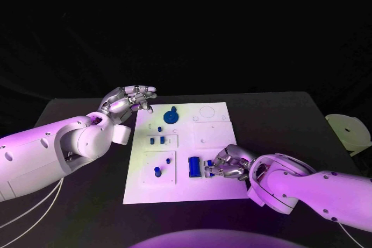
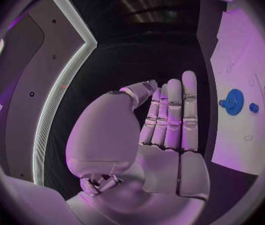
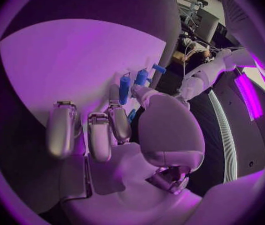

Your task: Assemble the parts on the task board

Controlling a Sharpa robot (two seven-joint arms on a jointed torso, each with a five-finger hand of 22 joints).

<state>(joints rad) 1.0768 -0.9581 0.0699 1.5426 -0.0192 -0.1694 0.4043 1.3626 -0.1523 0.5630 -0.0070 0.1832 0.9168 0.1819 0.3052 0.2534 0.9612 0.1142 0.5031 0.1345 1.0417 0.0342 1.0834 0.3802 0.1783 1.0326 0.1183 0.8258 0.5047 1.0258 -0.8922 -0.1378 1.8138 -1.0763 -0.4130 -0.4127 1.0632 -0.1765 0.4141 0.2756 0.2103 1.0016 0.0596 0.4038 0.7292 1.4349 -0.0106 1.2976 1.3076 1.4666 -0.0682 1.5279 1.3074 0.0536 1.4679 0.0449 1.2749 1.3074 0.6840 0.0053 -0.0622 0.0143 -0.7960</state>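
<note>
Right hand (image 1: 224, 164) low over the near right part of the task board (image 1: 209, 140), fingers curled down among the blue parts there. In the head view its fingertips sit against a small blue piece (image 1: 209, 168) just right of the blue rectangular block (image 1: 194, 167). The right wrist view shows the fingers (image 3: 99, 135) bent and side by side, the thumb reaching toward upright blue pegs (image 3: 125, 89) on the white plate; a bit of blue shows between thumb and fingers, but whether it is pinched or only touched I cannot tell.

Left hand (image 1: 128, 103) raised at the far left corner of the board, just off its edge, holding nothing. In the left wrist view the fingers (image 2: 173, 117) stand straight and pressed side by side, the thumb apart from them, palm bare.

On the board: a round blue disc (image 1: 171, 117) near the far left, close to the left hand; small blue pieces (image 1: 159, 140) in a panel at middle left; a blue knob (image 1: 158, 172) in the near left panel. The right half of the board, far side, carries faint outlines and is bare white.

The board lies lengthwise, near to far, in the middle of the black tabletop (image 1: 279, 119).
</note>
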